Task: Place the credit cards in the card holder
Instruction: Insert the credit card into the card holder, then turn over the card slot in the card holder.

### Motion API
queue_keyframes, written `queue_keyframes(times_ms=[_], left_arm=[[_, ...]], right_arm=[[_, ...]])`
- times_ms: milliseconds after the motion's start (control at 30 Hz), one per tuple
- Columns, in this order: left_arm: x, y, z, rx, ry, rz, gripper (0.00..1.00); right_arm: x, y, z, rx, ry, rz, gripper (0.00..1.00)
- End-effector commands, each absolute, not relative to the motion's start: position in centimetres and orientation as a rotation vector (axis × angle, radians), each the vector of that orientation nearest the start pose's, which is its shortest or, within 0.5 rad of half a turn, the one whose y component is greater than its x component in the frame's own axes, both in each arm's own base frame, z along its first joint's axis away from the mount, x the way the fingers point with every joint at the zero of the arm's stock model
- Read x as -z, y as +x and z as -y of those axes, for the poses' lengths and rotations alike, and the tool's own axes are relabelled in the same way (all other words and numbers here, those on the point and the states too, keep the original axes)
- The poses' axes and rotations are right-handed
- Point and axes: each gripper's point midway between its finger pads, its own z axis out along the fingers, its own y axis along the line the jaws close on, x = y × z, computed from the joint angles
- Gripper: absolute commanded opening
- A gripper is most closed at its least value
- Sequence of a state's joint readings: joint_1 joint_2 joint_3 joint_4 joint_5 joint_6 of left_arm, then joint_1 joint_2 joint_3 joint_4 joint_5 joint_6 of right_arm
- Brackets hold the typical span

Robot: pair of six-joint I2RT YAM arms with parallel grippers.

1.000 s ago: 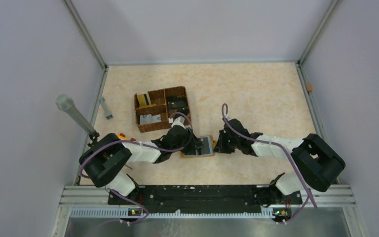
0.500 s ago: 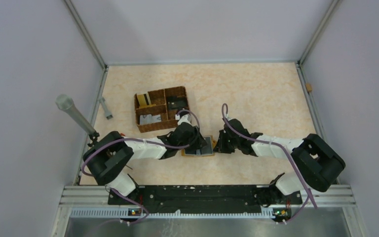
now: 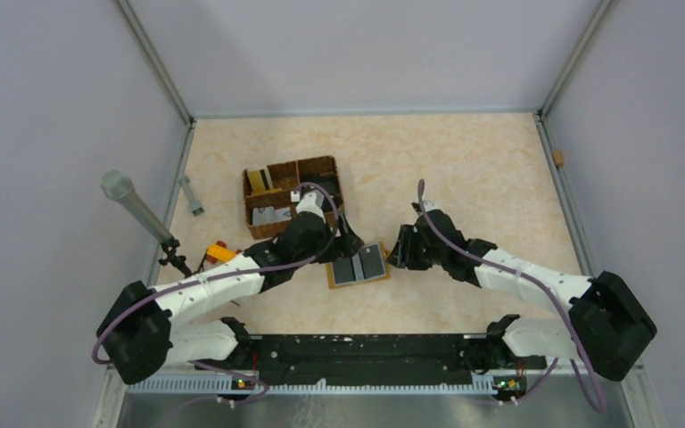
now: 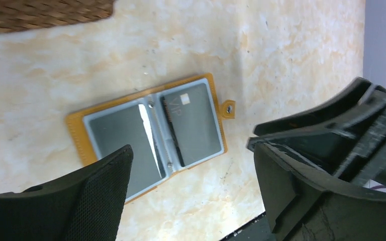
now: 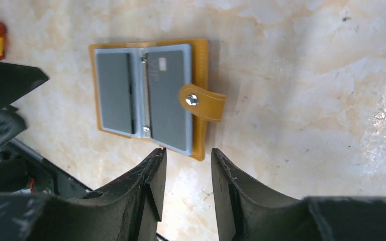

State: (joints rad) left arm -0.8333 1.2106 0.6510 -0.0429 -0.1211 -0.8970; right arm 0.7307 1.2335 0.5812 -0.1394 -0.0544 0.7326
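On the tabletop (image 3: 464,178) between the arms, the card holder (image 3: 358,264) lies open, long axis left-right, with two cards sleeved. Left gripper (image 4: 190,150) hangs wide apart and empty over it; right gripper (image 5: 187,150) stands narrowly parted and empty beside it. The other credit cards (image 3: 272,216) lie in the basket (image 3: 321,163), nearer the left arm.

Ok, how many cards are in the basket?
2 visible: a yellowish one in the far-left compartment, a grey one in the near-left. The left arm covers part of the right compartment; more may be hidden.
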Motion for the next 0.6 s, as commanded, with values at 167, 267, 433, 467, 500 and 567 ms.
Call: queue_keyframes(times_ms=[167,267,433,467,500,567], left_arm=[[-7.1,22.4,22.7,0.723,-0.215,-2.429,0.76],[-6.1,22.4,22.2,0.721,-0.253,-2.443,0.72],[-4.6,22.0,21.9,0.706,-0.271,-2.484,0.68],[-4.4,22.0,21.9,0.706,-0.272,-2.489,0.67],[-4.3,21.9,21.9,0.708,-0.272,-2.494,0.66],[-4.0,21.9,21.9,0.709,-0.277,-2.498,0.65]], right_arm=[[-11.8,21.8,-26.7,-0.909,-0.170,-2.340,0.32],[-10.5,21.6,-27.3,-0.939,-0.168,-2.375,0.27],[-8.5,21.4,-27.6,-0.929,-0.164,-2.435,0.24],[-8.2,21.4,-27.6,-0.927,-0.165,-2.444,0.24],[-7.9,21.4,-27.6,-0.922,-0.164,-2.453,0.24],[-7.4,21.4,-27.6,-0.915,-0.165,-2.463,0.22]])
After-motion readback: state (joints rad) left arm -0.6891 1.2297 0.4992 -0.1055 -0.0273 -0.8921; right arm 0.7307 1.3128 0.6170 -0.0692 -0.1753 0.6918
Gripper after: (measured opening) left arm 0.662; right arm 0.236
